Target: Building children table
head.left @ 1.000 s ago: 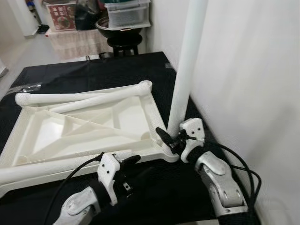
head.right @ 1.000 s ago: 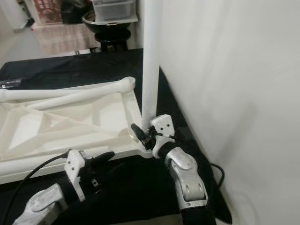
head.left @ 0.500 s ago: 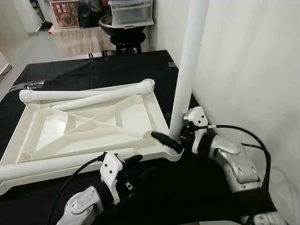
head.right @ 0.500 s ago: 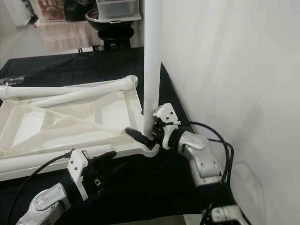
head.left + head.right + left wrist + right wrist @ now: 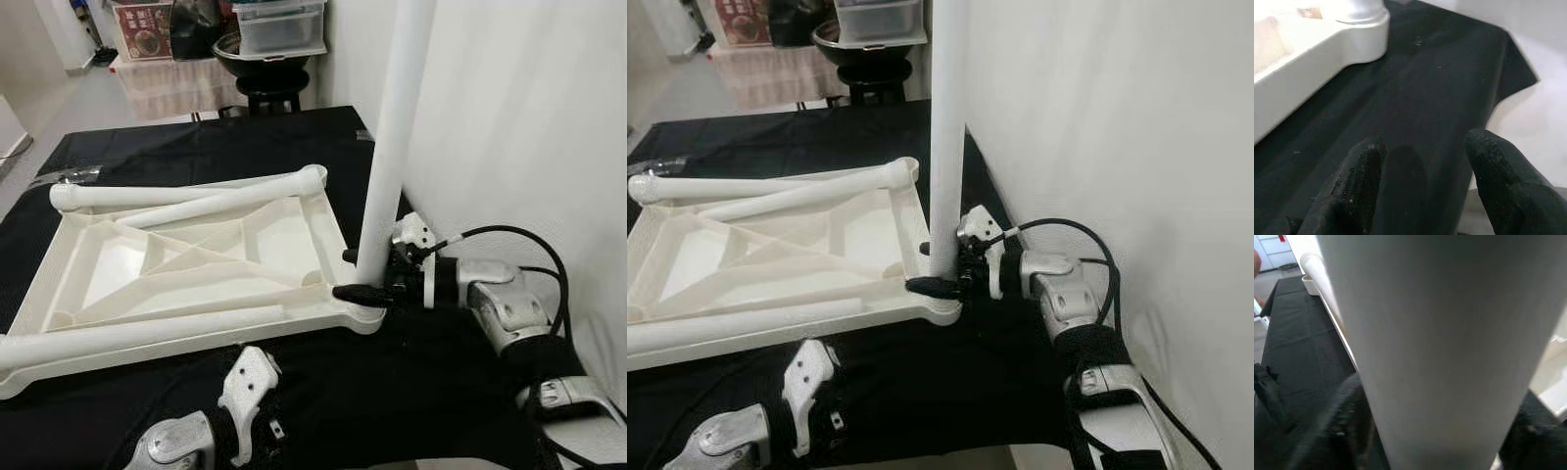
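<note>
Right claw (image 5: 364, 275) is clamped low on the upright leg (image 5: 392, 147) in the tabletop's (image 5: 186, 269) corner socket on the black bench (image 5: 196, 147); left claw (image 5: 1420, 191) open; looks like slick, stiff, light plastic, so I'd stay gripping near the base.

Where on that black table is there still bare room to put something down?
Bare black table lies beyond the far edge of the white tabletop, and along the near edge by the left gripper. It is crowded at the wall-side corner, where the right gripper grips the upright leg.
</note>
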Motion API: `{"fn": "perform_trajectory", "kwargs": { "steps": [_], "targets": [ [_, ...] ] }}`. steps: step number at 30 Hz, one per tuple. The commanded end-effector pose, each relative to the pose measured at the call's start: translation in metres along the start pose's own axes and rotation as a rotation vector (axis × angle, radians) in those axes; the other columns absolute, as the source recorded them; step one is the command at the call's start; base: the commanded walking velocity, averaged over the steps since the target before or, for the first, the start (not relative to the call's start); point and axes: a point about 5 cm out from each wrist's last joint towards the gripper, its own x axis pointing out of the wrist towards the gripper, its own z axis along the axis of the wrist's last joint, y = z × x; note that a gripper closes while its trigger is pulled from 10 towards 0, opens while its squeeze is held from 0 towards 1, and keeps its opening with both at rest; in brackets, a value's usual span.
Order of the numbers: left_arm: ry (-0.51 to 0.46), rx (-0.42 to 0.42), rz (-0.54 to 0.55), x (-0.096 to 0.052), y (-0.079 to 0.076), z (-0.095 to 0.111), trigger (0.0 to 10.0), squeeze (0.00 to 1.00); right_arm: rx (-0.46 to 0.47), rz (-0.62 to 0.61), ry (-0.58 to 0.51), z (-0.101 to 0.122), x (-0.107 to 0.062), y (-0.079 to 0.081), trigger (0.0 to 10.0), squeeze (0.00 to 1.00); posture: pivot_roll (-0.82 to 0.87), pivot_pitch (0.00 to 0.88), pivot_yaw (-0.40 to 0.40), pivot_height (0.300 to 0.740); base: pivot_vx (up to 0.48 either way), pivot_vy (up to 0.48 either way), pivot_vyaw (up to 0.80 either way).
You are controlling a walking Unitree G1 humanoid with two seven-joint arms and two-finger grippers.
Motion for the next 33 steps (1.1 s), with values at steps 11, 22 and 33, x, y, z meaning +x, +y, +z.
{"fn": "perform_trajectory", "kwargs": {
  "steps": [11,22,33],
  "targets": [
    [0.064,0.056,0.03,0.0,0.002,0.002,10.0,0.0,-0.007,-0.107,0.022,-0.019,-0.018,-0.001,0.0,0.0,-0.05,0.088,-0.002,0.74,0.0,0.0,0.0],
    [0.072,0.024,0.071,-0.003,0.006,0.006,10.0,0.0,0.168,-0.708,0.113,-0.061,0.016,0.086,0.0,0.0,-0.09,0.109,0.016,0.74,0.0,0.0,0.0],
    [-0.076,0.053,0.193,0.005,0.021,0.017,10.0,0.0,0.106,-0.457,-0.055,-0.031,0.031,0.061,10.0,1.0,-0.08,0.079,0.023,0.74,0.0,0.0,0.0]
  ]
}}
